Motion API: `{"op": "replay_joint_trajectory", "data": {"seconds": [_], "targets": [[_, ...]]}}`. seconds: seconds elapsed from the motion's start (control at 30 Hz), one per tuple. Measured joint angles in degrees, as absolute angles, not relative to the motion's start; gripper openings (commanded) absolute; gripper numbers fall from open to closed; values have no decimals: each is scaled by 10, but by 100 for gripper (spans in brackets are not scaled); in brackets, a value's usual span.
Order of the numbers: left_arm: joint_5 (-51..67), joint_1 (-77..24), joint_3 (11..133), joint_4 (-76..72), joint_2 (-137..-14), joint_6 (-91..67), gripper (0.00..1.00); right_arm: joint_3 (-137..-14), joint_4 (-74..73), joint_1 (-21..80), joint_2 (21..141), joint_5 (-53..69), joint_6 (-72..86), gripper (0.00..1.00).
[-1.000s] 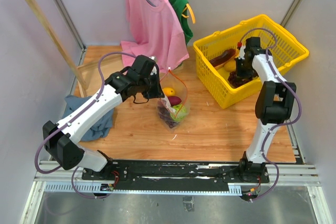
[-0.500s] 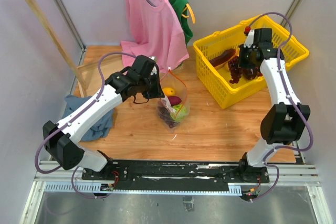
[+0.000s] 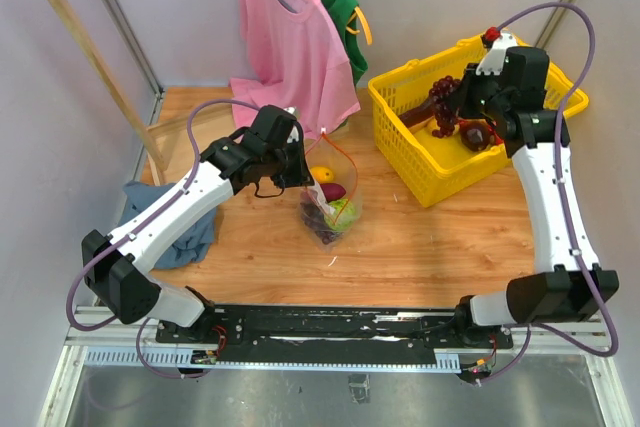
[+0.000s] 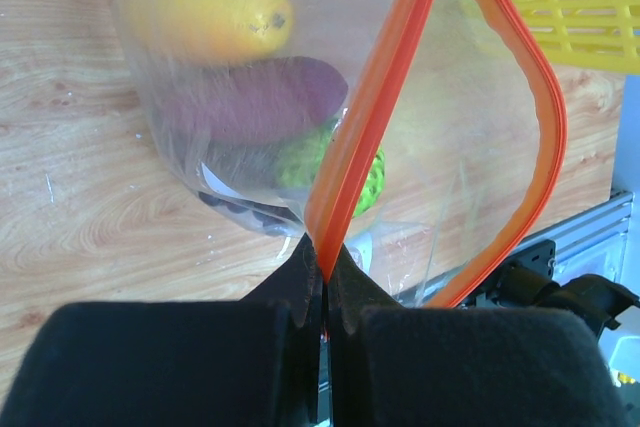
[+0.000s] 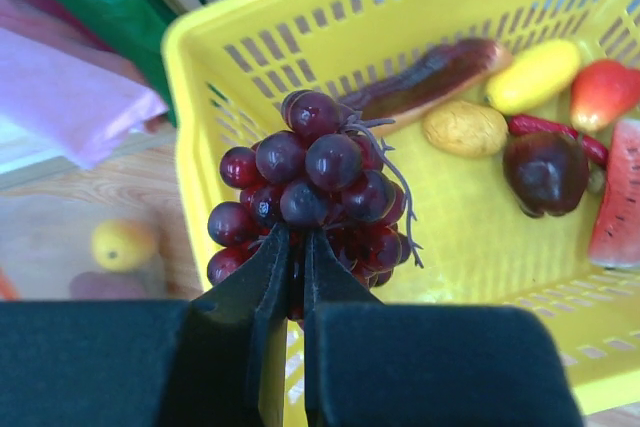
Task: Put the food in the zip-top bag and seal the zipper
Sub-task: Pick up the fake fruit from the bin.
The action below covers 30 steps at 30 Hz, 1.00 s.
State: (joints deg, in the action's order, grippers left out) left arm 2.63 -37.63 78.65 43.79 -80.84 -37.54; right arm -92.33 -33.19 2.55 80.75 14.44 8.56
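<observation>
The clear zip-top bag stands open on the wooden table, with a yellow fruit, a purple piece and a green piece inside. My left gripper is shut on the bag's orange zipper at the rim and holds the mouth up. My right gripper is shut on a bunch of dark purple grapes, held above the yellow basket. From above, the grapes hang over the basket's left part.
The basket at the back right holds a dark long vegetable, a yellow piece, a tan piece, a dark red one and a watermelon slice. A pink shirt hangs on a wooden rack. A blue cloth lies at left.
My right arm has risen out of the basket with the grapes and swung up and to the right. The left arm and bag have not moved.
</observation>
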Motion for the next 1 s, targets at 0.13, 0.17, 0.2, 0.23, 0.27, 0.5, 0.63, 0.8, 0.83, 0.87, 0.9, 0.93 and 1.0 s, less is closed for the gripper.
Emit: {"op": "replay_joint_trajectory", "data": {"seconds": [0.13, 0.17, 0.2, 0.23, 0.27, 0.5, 0.63, 0.8, 0.83, 0.87, 0.9, 0.93, 1.0], "targets": [[27, -376, 784, 437, -808, -375, 0, -924, -324, 36, 767, 171, 100, 1], [27, -376, 784, 437, -808, -375, 0, -927, -324, 39, 758, 181, 104, 1], [27, -376, 783, 437, -808, -375, 0, -933, -324, 41, 751, 190, 107, 1], [27, -376, 783, 437, -808, -375, 0, -938, -323, 43, 745, 200, 110, 1], [27, -376, 783, 436, -808, -375, 0, -942, -323, 46, 741, 208, 112, 1], [26, -376, 783, 436, -808, -376, 0, -953, -303, 97, 713, 276, 138, 1], [26, -376, 783, 435, -808, -377, 0, -953, -298, 130, 712, 302, 149, 1], [27, -376, 783, 433, -808, -380, 0, -930, -256, 182, 703, 339, 166, 1], [27, -376, 783, 433, -808, -380, 0, -915, -241, 195, 698, 346, 171, 1], [27, -376, 783, 433, -808, -380, 0, -899, -227, 207, 693, 354, 177, 1], [27, -376, 783, 433, -808, -380, 0, -883, -215, 221, 689, 361, 181, 1], [27, -376, 783, 433, -808, -380, 0, -871, -205, 233, 688, 366, 185, 1], [27, -376, 783, 433, -808, -380, 0, -846, -183, 263, 691, 370, 189, 1]]}}
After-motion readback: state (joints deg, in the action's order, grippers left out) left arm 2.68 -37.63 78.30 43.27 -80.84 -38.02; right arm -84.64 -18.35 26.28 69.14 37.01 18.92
